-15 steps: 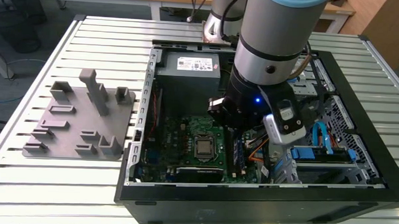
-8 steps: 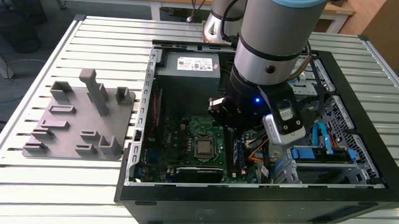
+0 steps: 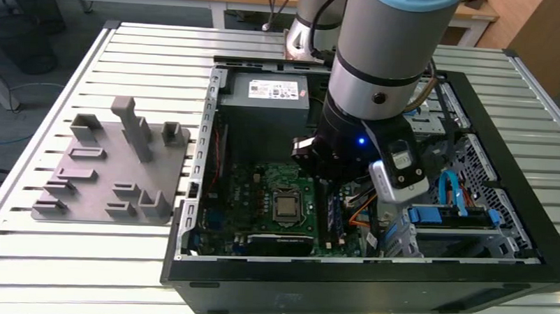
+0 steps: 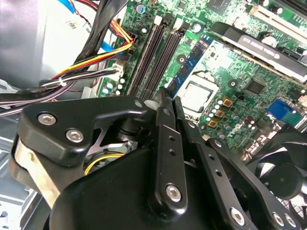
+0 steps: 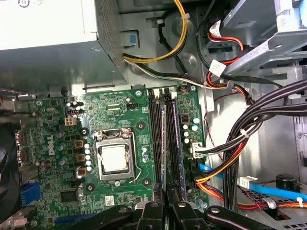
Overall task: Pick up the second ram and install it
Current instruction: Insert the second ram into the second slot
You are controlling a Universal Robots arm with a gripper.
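My gripper (image 4: 167, 94) is down inside the open computer case (image 3: 369, 289), shut on the second ram (image 4: 192, 63), a slim blue stick seen edge-on. The stick juts from between the fingertips and runs in line with the long black slots (image 4: 151, 57) of the green motherboard (image 4: 240, 96). In the first wrist view the ram (image 5: 164, 143) is a thin line over the bank of slots (image 5: 154, 139), with the gripper (image 5: 165, 203) at its near end. I cannot tell whether it touches a slot. In the exterior view the gripper (image 3: 332, 189) hangs to the right of the processor socket (image 3: 286, 206).
Bundled black, yellow, red and blue cables (image 5: 240, 139) crowd the side of the slots away from the socket. The grey power supply (image 3: 268, 94) sits in the case's far left corner. A drive cage (image 3: 450, 219) stands at the exterior view's right. A grey fixture block (image 3: 112, 172) lies on the slatted table outside the case.
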